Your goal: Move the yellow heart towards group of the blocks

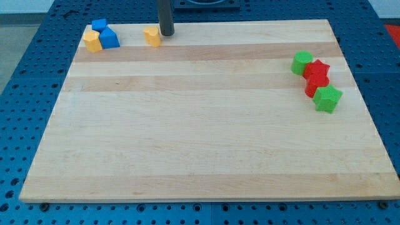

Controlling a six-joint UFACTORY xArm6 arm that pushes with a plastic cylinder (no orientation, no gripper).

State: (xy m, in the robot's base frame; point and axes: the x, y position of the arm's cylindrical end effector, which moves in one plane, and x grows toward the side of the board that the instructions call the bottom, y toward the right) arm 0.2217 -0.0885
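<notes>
The yellow heart point(152, 35) lies near the top edge of the wooden board, left of centre. My tip point(166, 34) stands just to the heart's right, touching or nearly touching it. To the heart's left, at the top left corner, a group holds a yellow block point(92, 42), a blue triangular block point(109, 39) and a smaller blue block point(99, 25), all packed together.
At the view's right edge a second cluster holds a green round block point(302, 62), a red star point(317, 69), a red block point(314, 86) and a green star point(327, 99). The board point(200, 144) rests on a blue perforated table.
</notes>
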